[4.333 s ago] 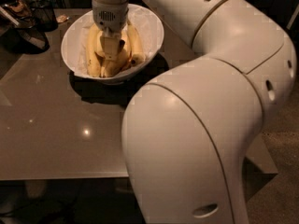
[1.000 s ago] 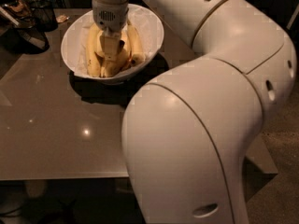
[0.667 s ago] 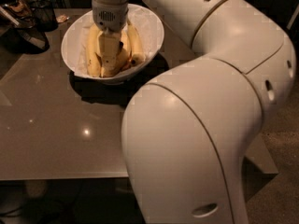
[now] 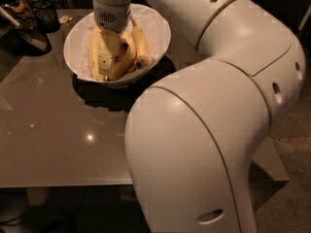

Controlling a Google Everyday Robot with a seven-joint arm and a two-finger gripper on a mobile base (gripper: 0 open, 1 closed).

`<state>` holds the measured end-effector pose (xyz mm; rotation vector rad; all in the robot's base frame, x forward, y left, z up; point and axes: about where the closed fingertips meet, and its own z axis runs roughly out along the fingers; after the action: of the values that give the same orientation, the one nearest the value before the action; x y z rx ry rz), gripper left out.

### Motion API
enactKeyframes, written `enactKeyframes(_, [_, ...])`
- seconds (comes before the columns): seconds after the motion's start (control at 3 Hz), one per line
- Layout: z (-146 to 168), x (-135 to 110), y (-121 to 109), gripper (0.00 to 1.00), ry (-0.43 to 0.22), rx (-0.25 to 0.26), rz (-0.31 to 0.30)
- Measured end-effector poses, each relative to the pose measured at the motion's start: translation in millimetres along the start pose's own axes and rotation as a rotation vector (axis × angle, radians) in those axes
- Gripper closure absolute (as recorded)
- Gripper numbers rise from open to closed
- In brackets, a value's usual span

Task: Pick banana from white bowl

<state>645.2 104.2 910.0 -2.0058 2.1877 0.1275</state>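
Observation:
The white bowl (image 4: 72, 41) stands on the far part of the grey table (image 4: 53, 135). It holds several yellow bananas (image 4: 141, 46) lying side by side on a crinkled white lining. My gripper (image 4: 110, 57) reaches straight down from above toward the middle of the bowl, just above the bananas. Its wrist covers the bananas' far ends. My arm's large white links fill the right half of the view.
A dark mesh cup (image 4: 45, 12) and other dark items (image 4: 24, 35) stand at the table's far left corner, close to the bowl. The table's front edge (image 4: 63, 182) runs across the lower left. The floor shows at the right.

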Motion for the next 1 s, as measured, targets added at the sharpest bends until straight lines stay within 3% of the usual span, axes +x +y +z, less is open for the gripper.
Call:
enactKeyframes(0.33, [0.0, 0.0, 0.0, 0.18, 0.000, 0.000, 0.000])
enactKeyframes(1.0, [0.0, 0.0, 0.0, 0.64, 0.000, 0.000, 0.000])
